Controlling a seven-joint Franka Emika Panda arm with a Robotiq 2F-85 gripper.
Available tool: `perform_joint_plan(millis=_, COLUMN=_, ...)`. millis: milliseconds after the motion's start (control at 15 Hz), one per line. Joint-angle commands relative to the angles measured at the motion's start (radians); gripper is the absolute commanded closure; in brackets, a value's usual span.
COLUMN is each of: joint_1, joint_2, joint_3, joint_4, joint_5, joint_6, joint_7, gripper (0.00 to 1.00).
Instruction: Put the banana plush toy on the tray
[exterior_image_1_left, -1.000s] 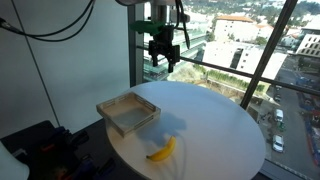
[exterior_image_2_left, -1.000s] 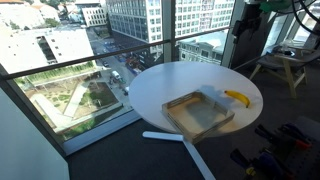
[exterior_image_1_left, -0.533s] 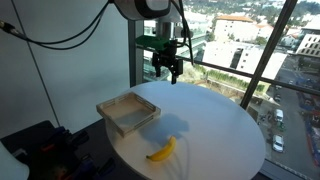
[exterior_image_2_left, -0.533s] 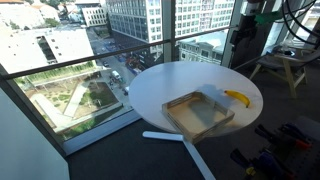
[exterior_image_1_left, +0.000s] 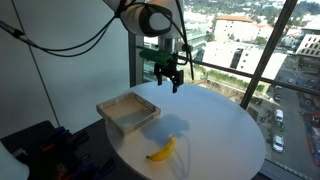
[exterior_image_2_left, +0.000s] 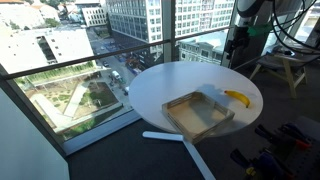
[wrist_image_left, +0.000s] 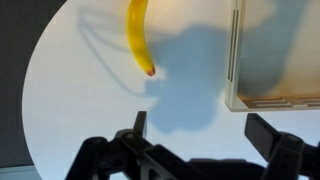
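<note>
White table (exterior_image_1_left: 220, 125), banana (exterior_image_1_left: 162, 151) apart from claw (exterior_image_1_left: 168, 85)

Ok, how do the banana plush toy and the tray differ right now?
The banana plush toy is yellow and curved; the tray is light wood and square. The banana plush toy is much smaller than the tray. It lies outside the tray, not touching it; the tray holds nothing. Both rest on the white round table, clear of the tool.
</note>
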Motion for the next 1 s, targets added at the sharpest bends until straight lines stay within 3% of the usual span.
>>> perform_joint_plan(millis=0, joint_1=-0.010, joint_2=0.049, joint_3=0.022, joint_4=0.022, joint_5=0.041, joint_6=0.052, joint_7=-0.040, gripper=0.00)
perform_joint_plan(millis=600, joint_1=-0.027, joint_2=0.200, joint_3=0.048, joint_4=0.081, joint_5=0.073, joint_6=0.154, joint_7=-0.035, gripper=0.00)
perform_joint_plan(millis=933, joint_1=-0.055, joint_2=0.281, joint_3=0.043, joint_4=0.133, joint_5=0.069, joint_6=0.119, joint_7=-0.015, gripper=0.00)
